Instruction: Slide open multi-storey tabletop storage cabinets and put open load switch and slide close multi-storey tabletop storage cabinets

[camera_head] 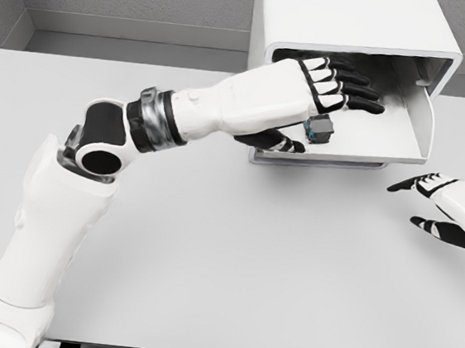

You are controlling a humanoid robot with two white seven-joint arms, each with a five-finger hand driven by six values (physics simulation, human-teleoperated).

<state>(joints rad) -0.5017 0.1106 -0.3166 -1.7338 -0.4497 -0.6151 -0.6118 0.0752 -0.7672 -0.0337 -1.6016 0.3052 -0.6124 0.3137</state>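
The white storage cabinet (357, 21) stands at the back of the table, and its drawer (405, 117) is slid out toward me. My left hand (328, 97) reaches into the drawer with its fingers stretched out straight and its thumb below. The load switch (319, 128), a small grey and teal block, sits just under those fingers at the drawer's front left, past the thumb tip. The fingers do not close around it. My right hand (445, 211) hovers over the table to the right of the drawer, fingers relaxed and holding nothing.
The white table (231, 265) stretches wide in front of the cabinet. A grey wall runs behind it. My left forearm crosses the table's back left on its way to the drawer.
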